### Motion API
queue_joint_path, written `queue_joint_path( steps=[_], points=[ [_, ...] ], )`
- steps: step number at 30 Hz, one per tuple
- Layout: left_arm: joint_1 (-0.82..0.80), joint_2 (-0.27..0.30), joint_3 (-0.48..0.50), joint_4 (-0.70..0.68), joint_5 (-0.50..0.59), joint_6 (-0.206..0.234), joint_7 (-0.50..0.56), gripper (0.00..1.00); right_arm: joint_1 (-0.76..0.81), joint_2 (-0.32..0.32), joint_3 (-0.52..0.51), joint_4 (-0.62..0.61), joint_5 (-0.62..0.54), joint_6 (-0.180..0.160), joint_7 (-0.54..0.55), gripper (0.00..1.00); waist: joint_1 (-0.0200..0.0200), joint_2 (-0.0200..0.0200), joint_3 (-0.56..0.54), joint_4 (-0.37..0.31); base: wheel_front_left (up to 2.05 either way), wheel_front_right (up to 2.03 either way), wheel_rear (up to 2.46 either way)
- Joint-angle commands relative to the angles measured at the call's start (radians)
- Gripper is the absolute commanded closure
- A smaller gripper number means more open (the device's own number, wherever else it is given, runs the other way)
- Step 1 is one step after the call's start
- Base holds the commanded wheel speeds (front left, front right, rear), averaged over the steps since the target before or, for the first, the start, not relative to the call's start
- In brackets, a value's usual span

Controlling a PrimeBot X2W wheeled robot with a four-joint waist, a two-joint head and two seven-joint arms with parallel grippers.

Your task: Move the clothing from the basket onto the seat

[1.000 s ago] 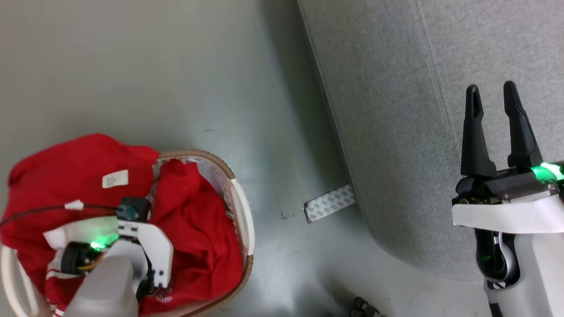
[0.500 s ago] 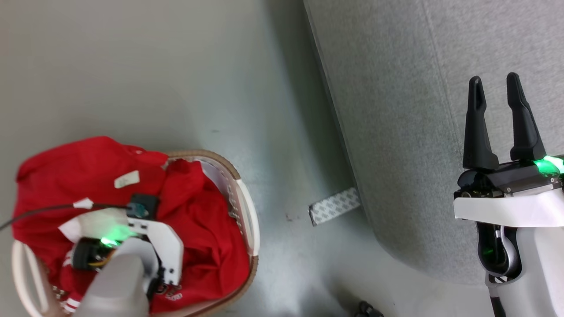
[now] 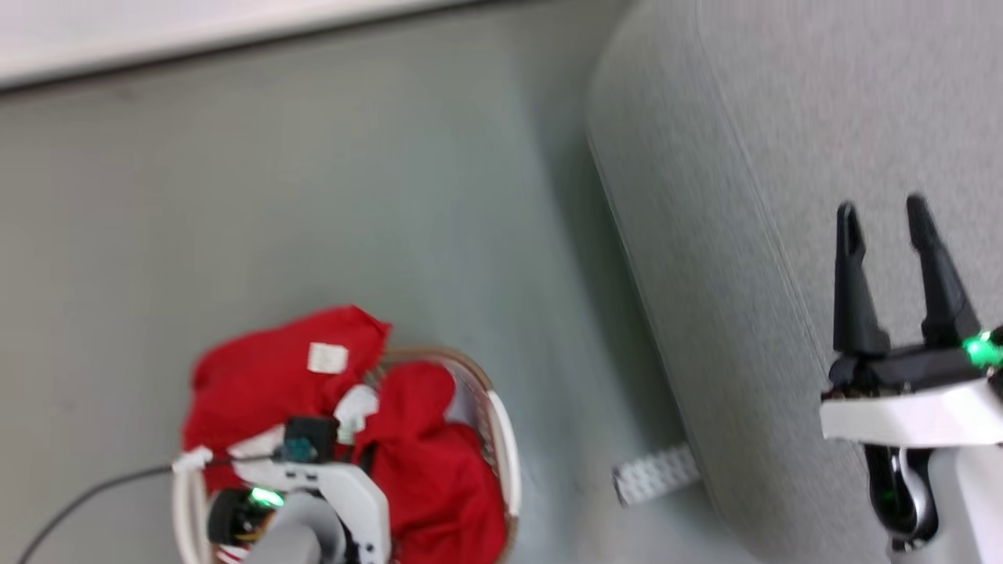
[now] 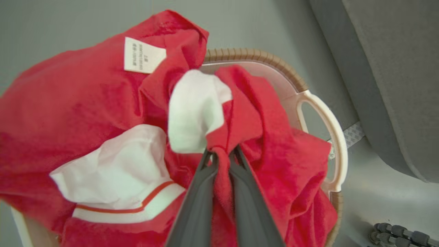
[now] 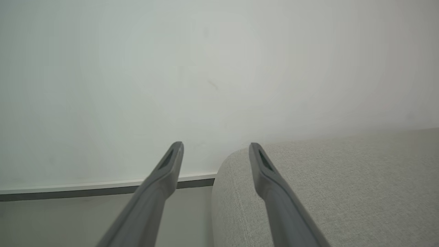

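The red jersey [image 3: 266, 384] lies heaped in the white basket [image 3: 503, 446], and one side spills over the far rim. In the left wrist view the jersey [image 4: 68, 103] shows its white tag and white lining, with the brown basket rim [image 4: 253, 55] behind. My left gripper [image 4: 222, 154] is shut on a raised red fold of the jersey. The grey seat [image 3: 783, 157] stands to the right of the basket. My right gripper [image 3: 881, 210] hangs open and holds nothing over the seat, which the right wrist view shows beyond that gripper [image 5: 216, 146] as a rounded corner [image 5: 343, 178].
A white patterned strip [image 3: 657, 474] lies on the floor at the seat's foot. A pale wall with a dark baseboard [image 3: 235, 31] runs along the back. A black cable [image 3: 86, 497] trails left from my left wrist. A dark ribbed object [image 4: 401, 235] lies on the floor by the basket.
The whole head picture has shifted and blurred, and things look smaller and lower, so the camera has moved. The wall's base now shows at the top. My left gripper has shut on the jersey; the right one stays open.
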State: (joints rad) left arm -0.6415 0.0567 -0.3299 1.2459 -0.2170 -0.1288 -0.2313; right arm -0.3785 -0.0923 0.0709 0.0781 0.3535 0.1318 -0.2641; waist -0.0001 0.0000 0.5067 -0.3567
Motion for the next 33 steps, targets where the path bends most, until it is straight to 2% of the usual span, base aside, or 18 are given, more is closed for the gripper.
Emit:
queue_joint_path(
  steps=[1, 8, 13, 25, 33],
  points=[
    [0.033, -0.004, -0.016, -0.021, -0.03, -0.002, -0.016, 1.0, 0.028, -0.012, 0.004, 0.008, -0.006, -0.002, 0.0, 0.0, 0.0001, 0.0, -0.133, 0.09, 0.0, 0.0, 0.0],
    [0.125, -0.005, -0.138, -0.187, -0.161, -0.002, -0.035, 1.0, 0.105, -0.029, 0.006, 0.022, -0.01, -0.002, 0.0, 0.0, 0.0001, 0.0, -0.293, 0.18, 0.0, 0.0, 0.0],
    [0.155, 0.0, -0.173, -0.32, -0.21, -0.002, -0.034, 1.0, 0.149, -0.036, 0.006, 0.031, -0.009, -0.002, 0.0, 0.0, 0.0001, 0.0, -0.371, 0.243, 0.0, 0.0, 0.0],
    [0.182, 0.044, -0.202, -0.648, -0.236, -0.002, -0.034, 1.0, 0.227, -0.026, 0.023, 0.033, -0.005, -0.002, 0.0, 0.0, 0.0001, 0.0, -0.502, 0.342, 0.0, 0.0, 0.0],
    [0.124, 0.073, -0.199, -0.828, -0.22, 0.013, -0.005, 1.0, 0.25, -0.019, 0.043, 0.031, -0.001, -0.002, 0.0, 0.0, 0.0001, 0.0, -0.538, 0.371, 0.0, 0.0, 0.0]
  ],
)
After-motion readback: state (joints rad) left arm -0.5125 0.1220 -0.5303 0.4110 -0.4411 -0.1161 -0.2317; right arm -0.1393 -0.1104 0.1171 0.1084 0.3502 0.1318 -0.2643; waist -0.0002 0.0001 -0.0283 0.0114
